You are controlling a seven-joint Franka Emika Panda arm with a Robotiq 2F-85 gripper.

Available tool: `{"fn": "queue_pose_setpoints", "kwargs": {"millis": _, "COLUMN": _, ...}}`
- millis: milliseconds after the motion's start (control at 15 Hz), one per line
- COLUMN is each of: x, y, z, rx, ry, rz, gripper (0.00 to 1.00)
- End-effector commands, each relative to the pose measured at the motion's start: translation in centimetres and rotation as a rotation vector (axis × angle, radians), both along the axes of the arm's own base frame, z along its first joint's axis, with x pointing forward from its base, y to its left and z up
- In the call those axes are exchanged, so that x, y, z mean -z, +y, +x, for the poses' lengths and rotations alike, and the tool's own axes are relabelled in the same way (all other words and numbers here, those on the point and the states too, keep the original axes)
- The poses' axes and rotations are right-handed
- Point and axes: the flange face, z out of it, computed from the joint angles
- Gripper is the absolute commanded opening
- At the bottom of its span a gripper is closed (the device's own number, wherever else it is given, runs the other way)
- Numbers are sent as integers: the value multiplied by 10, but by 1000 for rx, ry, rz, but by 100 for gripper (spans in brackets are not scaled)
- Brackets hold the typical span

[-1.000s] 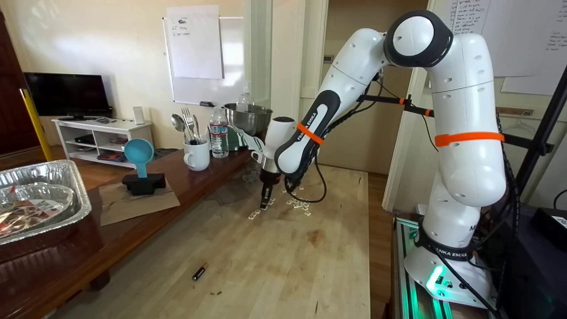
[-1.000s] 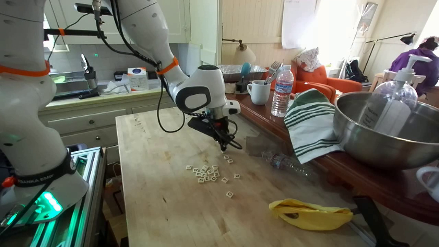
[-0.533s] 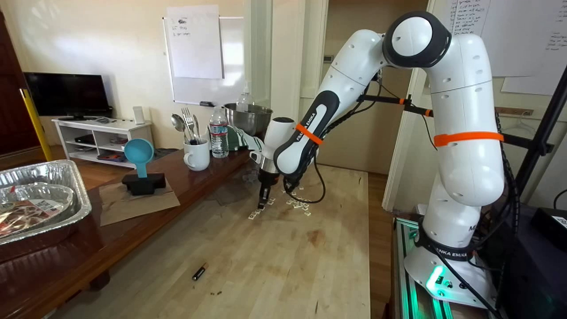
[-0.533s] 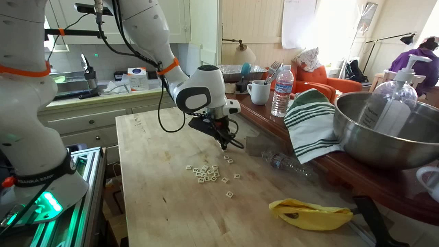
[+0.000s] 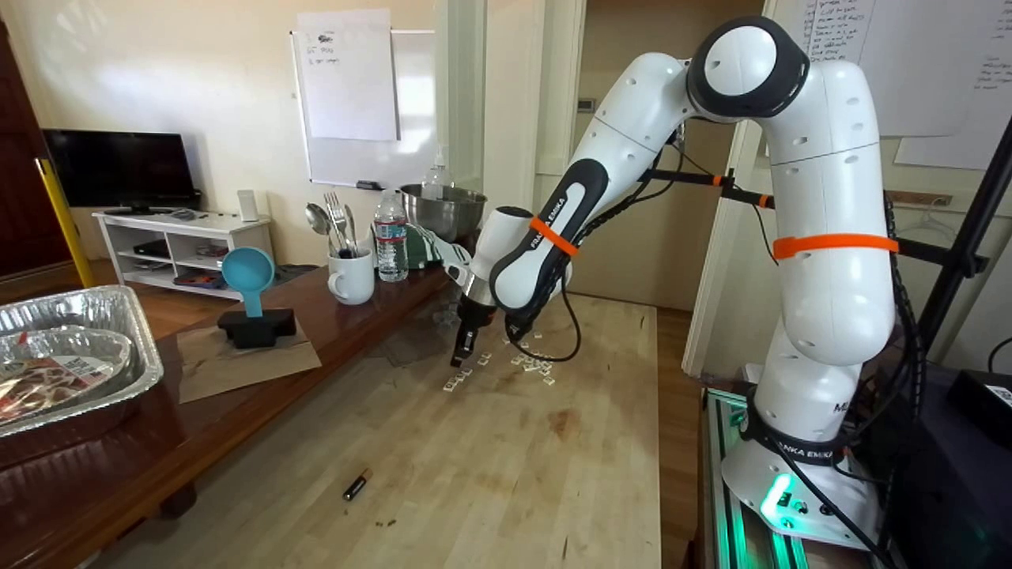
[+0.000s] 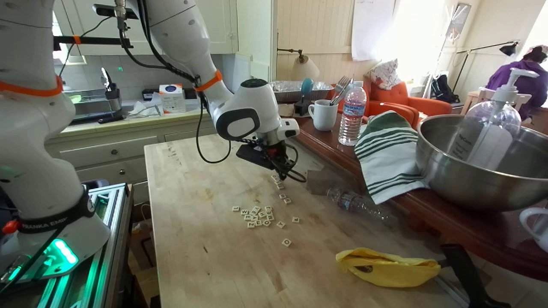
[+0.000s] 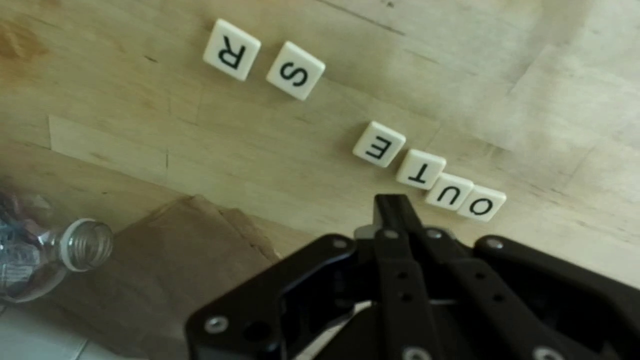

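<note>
Tipping away, the gripper [image 7: 392,205] uncovers more of the E tile [image 7: 379,144], T tile [image 7: 421,169], U tile [image 7: 449,191] and O tile [image 7: 481,203] on the table [image 6: 214,265] in an exterior view; its jaws are pinched together, empty, so they all look free, lying close by

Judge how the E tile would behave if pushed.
The E tile lies flat and square-edged, so it would probably slide, not roll. Its thin, crisp shape suggests it is stiff. Pushed toward the nearby T tile, it would likely bump it.
</note>
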Motion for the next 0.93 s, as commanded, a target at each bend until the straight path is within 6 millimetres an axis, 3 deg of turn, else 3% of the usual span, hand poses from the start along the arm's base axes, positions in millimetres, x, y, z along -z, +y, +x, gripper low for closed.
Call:
{"fn": "queue_pose_setpoints", "kwargs": {"millis": 0, "x": -4, "y": 1, "z": -8, "rx": -16, "ry": -21, "rz": 10, "gripper": 0}}
{"fn": "queue_pose_setpoints", "kwargs": {"millis": 867, "x": 17, "y": 1, "z": -5, "rx": -4, "ry": 34, "rz": 16, "gripper": 0}}
